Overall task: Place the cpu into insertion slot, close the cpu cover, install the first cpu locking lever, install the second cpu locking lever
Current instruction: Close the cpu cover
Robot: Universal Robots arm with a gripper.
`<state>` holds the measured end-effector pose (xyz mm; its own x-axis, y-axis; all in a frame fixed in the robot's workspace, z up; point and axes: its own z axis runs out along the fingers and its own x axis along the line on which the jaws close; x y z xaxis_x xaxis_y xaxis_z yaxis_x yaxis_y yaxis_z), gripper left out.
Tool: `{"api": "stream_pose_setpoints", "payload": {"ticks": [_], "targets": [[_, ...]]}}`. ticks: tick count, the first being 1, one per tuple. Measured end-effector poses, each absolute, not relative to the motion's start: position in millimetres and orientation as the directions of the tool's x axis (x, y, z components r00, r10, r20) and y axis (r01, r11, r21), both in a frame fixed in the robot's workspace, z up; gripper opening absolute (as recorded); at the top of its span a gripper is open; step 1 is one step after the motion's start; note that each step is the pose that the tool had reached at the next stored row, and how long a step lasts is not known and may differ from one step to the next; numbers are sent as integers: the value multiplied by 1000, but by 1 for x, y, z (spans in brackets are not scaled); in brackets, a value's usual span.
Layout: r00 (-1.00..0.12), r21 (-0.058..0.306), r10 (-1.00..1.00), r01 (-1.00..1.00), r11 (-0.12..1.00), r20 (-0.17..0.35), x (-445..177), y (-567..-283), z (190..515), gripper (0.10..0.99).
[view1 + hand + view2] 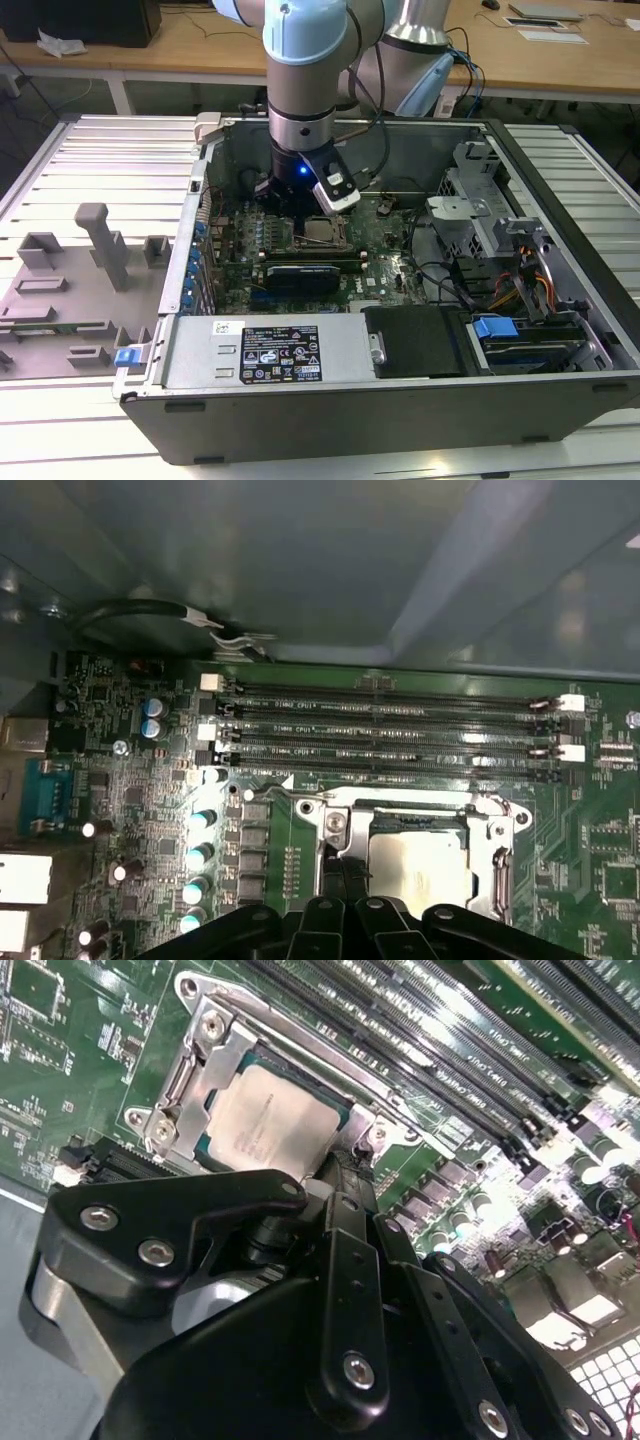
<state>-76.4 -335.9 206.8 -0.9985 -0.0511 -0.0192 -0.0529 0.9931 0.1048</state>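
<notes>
- Grey plastic holders [95,250] stand well apart from the gripper [300,205], off to the exterior view's left and outside the computer case [400,400].
- Its fingers [340,865] are pressed together with nothing visible between them, the tips low at the socket [160,1130] edge.
- Just ahead of the tips the chip [270,1120] sits in the socket, and the cover [215,1060] appears to lie down over its border.
- The step looks like locking lever [320,1050] work. Keep the tips on the thin rod, push along its swing, and never bear down on the chip.
- Beyond the socket run the memory slots [450,1040]. Keep the tips clear of them.
</notes>
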Motion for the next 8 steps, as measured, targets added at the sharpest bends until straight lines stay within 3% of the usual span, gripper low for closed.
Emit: {"api": "stream_pose_setpoints", "payload": {"ticks": [8], "targets": [[-998, 118, -55, -57, 991, -20, -75, -336, 204, 106]]}}
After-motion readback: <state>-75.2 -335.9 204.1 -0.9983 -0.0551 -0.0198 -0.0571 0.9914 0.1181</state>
